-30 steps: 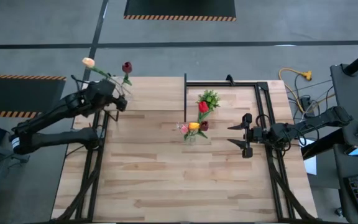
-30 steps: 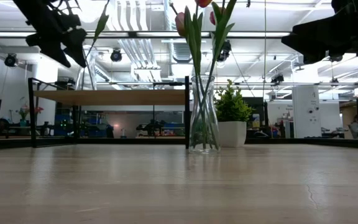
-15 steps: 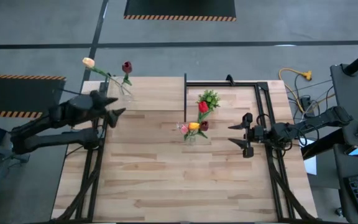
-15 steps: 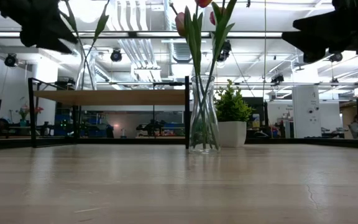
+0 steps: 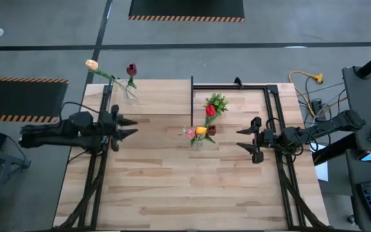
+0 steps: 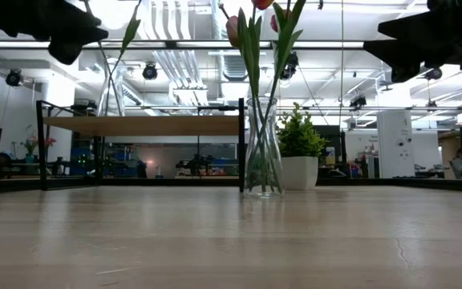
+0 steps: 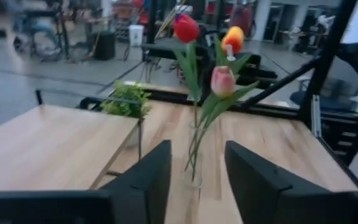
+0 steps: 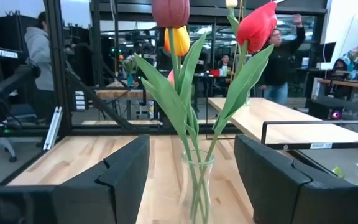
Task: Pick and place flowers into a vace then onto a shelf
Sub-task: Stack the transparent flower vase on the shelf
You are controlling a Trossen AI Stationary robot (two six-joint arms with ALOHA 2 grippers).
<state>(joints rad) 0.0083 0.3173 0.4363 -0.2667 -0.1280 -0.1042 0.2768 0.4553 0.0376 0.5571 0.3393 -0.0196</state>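
Note:
A clear glass vase (image 5: 197,140) stands mid-table holding several tulips (image 5: 205,122) with red, orange-yellow and pink heads; it shows in the low view as the vase (image 6: 263,148). A second glass vase (image 5: 129,94) stands on the shelf (image 5: 163,96) at the far left, with a cream tulip (image 5: 92,64) and a dark red tulip (image 5: 131,69) leaning out of it. My left gripper (image 5: 133,126) hovers open near the shelf's front edge and points right at the middle vase (image 7: 194,171). My right gripper (image 5: 242,139) hovers open to the right of that vase (image 8: 194,186), pointing left.
A small potted plant (image 5: 216,102) stands just behind the middle vase, beside the shelf's black frame (image 5: 192,96). The near half of the wooden tabletop (image 5: 192,187) is bare planks. People (image 8: 39,43) show in the room beyond the table.
My left gripper has drawn back from the vase on the shelf toward the table's near edge. It has turned from slanting down at the shelf to lying level, pointing toward the table's right. The shelf vase and its two tulips stay where they were.

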